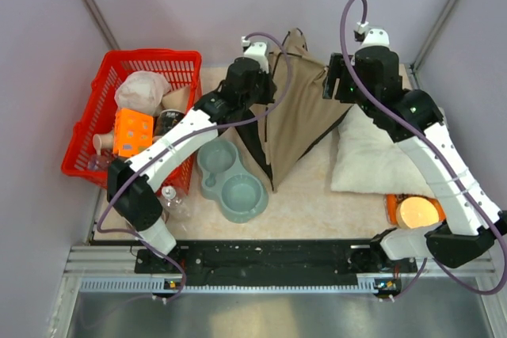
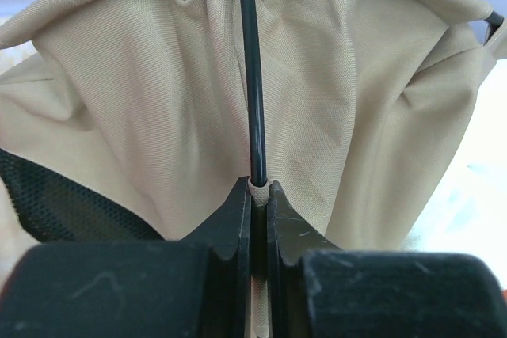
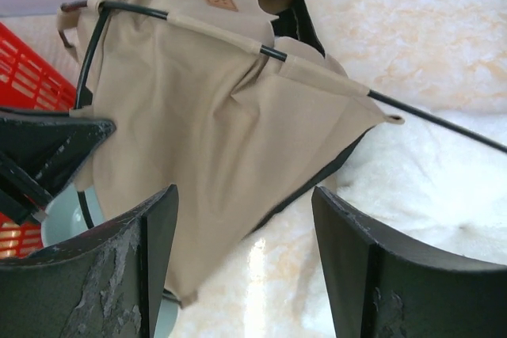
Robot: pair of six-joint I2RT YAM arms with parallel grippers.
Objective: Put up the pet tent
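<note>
The pet tent (image 1: 297,108) slumps half-raised at the back middle of the table, between the grey bowl (image 1: 230,184) and the white cushion (image 1: 376,156). My left claw (image 2: 259,195) is pressed together on a thin dark pole (image 2: 255,85), right where it enters its fabric sleeve. My right claw (image 3: 244,195) hangs spread wide beside the tent, holding nothing. My worry is that the pole is slick and narrow (a poor thing to pinch), so a pull off its line could let it slide between my fingers or bunch the sleeve. Both wrist views show this pinch; from above, my own arm hides it. The right wrist view alone shows a bare pole end (image 3: 451,126) jutting past a corner loop (image 3: 394,119) over the cushion, and I judge it could work loose.
</note>
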